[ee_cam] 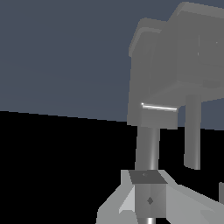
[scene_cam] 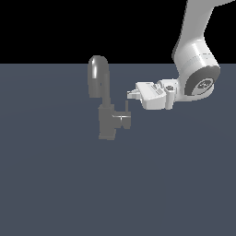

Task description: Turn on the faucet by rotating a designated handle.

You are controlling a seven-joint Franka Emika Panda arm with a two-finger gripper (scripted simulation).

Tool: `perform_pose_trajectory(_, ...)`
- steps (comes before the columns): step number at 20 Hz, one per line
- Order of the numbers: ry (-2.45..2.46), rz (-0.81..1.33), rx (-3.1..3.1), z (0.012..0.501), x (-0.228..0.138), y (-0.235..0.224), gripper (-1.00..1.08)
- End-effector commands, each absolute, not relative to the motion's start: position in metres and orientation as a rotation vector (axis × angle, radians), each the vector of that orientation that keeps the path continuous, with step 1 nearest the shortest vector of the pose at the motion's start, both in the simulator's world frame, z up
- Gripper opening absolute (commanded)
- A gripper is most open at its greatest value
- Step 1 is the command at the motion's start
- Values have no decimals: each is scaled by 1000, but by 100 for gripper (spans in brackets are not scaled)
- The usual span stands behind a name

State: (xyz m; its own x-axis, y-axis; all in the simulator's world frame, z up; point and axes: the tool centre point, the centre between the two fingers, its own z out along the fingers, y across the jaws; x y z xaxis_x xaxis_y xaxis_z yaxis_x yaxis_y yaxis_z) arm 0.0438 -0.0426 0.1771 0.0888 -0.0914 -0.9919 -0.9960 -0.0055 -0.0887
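The grey faucet (scene_cam: 108,122) stands on the floor, its thick arched spout (scene_cam: 98,73) rising above the blocky body. The handle (scene_cam: 124,116) is a short stub on the side toward the exterior view's right, with a thin upright lever and a bright glint. My gripper (scene_cam: 131,94) hovers just above and slightly right of the lever's top, fingers together, holding nothing. In the wrist view the faucet (ee_cam: 175,65) fills one corner. The handle (ee_cam: 148,144) runs as a thin shaft from the glinting stub toward my gripper (ee_cam: 148,197).
A flat blue-grey floor (scene_cam: 55,184) surrounds the faucet on every side. My white arm (scene_cam: 196,69) comes in from the exterior view's upper right. Beyond the floor's far edge is black background.
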Motion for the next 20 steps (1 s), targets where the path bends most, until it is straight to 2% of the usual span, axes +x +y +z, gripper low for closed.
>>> perform_pose_trajectory(1,1225,1114,-1252,165,46,-41,-100)
perform_pose_trajectory(9,1252,1137,-1139,143,49,-36,-100)
perform_pose_trajectory(20,1251,1137,-1140,144,47,-35,-100)
